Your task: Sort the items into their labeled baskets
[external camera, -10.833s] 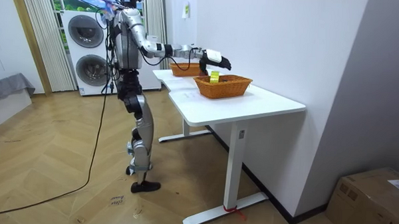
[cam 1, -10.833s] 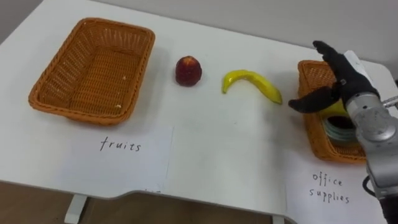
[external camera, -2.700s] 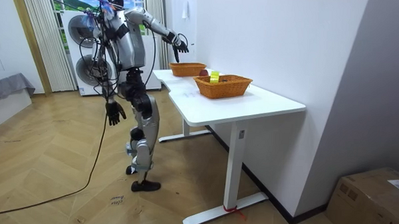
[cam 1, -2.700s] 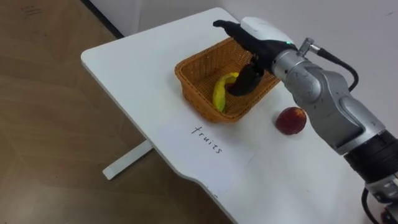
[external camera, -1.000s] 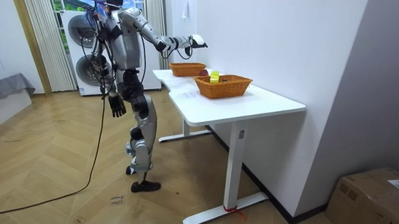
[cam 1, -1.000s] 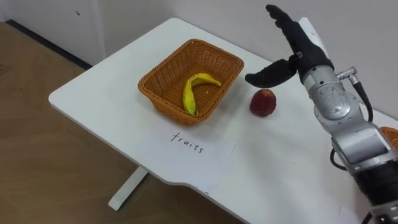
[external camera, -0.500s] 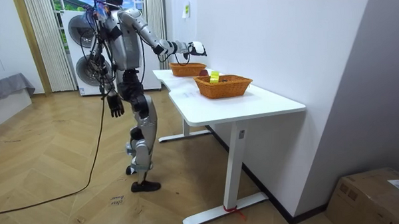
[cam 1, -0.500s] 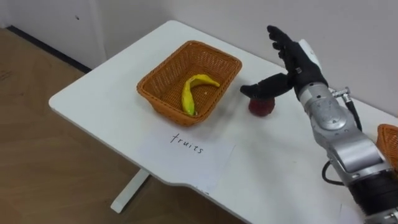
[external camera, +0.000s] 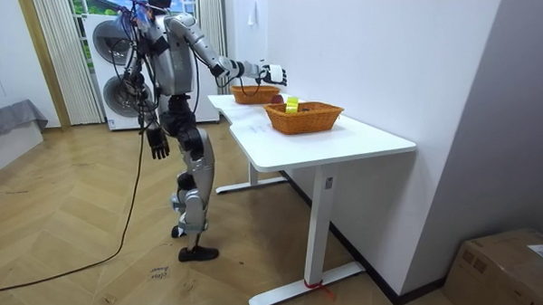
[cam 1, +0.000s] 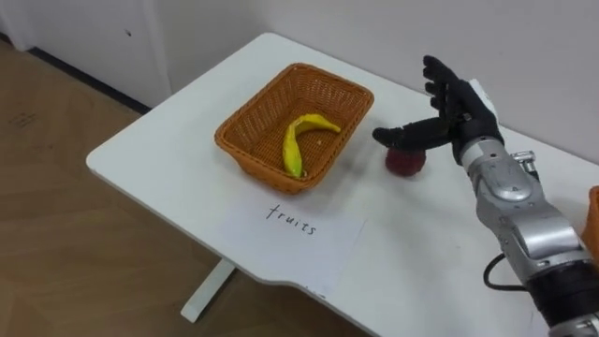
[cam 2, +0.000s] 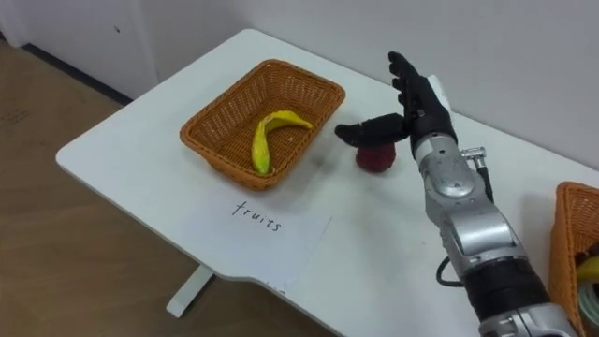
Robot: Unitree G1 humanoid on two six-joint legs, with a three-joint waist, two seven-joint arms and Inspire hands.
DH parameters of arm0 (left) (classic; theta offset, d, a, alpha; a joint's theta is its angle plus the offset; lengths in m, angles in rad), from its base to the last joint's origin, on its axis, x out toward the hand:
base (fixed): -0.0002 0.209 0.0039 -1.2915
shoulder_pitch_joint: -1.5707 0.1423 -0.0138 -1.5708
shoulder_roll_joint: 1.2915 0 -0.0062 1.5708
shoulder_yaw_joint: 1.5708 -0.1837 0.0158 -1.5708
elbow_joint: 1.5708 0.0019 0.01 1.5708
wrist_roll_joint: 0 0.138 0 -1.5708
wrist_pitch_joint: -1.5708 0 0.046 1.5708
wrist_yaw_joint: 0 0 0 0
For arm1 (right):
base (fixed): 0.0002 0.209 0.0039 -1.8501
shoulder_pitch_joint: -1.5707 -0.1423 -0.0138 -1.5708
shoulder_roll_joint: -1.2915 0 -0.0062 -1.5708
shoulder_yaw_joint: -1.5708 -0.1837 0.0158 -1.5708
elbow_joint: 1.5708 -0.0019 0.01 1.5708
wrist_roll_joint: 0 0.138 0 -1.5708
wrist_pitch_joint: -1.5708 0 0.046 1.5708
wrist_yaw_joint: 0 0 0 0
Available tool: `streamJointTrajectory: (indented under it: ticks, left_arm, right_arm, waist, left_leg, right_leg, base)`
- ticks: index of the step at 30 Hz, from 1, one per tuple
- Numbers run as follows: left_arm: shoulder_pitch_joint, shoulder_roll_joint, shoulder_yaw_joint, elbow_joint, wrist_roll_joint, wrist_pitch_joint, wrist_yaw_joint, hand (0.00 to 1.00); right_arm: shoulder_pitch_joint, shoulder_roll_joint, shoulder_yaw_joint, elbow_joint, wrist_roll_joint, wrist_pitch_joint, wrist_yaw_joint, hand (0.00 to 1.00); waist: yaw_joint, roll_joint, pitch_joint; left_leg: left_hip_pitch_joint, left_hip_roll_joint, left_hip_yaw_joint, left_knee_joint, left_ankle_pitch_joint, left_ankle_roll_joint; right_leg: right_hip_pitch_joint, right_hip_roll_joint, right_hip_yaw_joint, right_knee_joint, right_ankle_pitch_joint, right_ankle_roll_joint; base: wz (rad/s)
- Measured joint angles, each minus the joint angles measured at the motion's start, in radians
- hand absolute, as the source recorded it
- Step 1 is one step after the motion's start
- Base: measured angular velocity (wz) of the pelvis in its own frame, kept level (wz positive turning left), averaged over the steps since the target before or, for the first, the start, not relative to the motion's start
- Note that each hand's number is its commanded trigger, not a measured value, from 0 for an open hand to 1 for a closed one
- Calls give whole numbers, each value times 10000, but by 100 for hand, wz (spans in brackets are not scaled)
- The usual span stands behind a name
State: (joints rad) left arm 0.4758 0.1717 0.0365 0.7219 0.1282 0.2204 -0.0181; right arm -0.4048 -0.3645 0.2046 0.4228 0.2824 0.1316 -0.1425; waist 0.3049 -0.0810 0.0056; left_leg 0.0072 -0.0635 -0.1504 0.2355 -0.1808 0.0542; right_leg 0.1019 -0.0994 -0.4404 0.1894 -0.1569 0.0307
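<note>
Banana point(cam 1: 299, 142) lies in the wicker basket point(cam 1: 251, 161) on the white table point(cam 1: 168, 140), a paper sheet point(cam 1: 299, 234) in front of it. Apple point(cam 1: 406, 165) sits on the tabletop just right of that basket. Right hand point(cam 1: 456, 119) hovers at it, fingers spread straight, thumb reaching across the apple's top; whether it touches, I cannot tell. Second basket point(cam 2: 564, 243) sits far right. Left hand point(external camera: 157, 147) hangs by the hip as the robot stands beside the table.

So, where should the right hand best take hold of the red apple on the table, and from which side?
Probably round its middle, from the side: the apple is round, stands free on the table, and the open right hand hovers just over it.
</note>
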Motion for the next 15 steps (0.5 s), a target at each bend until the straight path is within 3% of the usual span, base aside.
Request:
streamJointTrajectory:
  ticks: [3, 5, 14, 15]
  left_arm:
    - [4, -31, -1, -46, 14, 64, 106, 0]
    - [-17, -31, -1, -51, 18, 137, 151, 0]
    - [-208, -21, 16, -217, 37, 116, 287, 0]
    - [-268, -25, 12, -214, 23, 93, 289, 0]
  right_arm:
    - [-5, 1, 1, 449, -32, 5, 2, 0]
    - [-6, 2, 0, 694, -32, 6, 4, 0]
    - [-46, -2, -5, 899, 695, 4, 57, 0]
    - [-110, -8, -6, 975, 711, -25, 104, 0]
  waist:
    - [9, -1, -1]
    - [-3, -42, -49]
    - [-19, -164, -49]
    - [-20, -201, -19]
  left_leg:
    - [-57, 3, -37, -14, -1, 1]
    - [-170, 3, -56, 9, 1, -2]
    - [-475, 37, 28, -1, 9, -8]
    - [-505, 38, 67, 1, 12, -6]
  right_leg:
    - [-63, -2, -2, 2, 1, 1]
    - [-158, 1, -3, 6, 2, 0]
    - [-516, 9, 2, 15, 23, -19]
    - [-537, 10, 0, 14, 23, -20]
  base:
    - [0]
    - [2]
    - [-2]
    - [0]
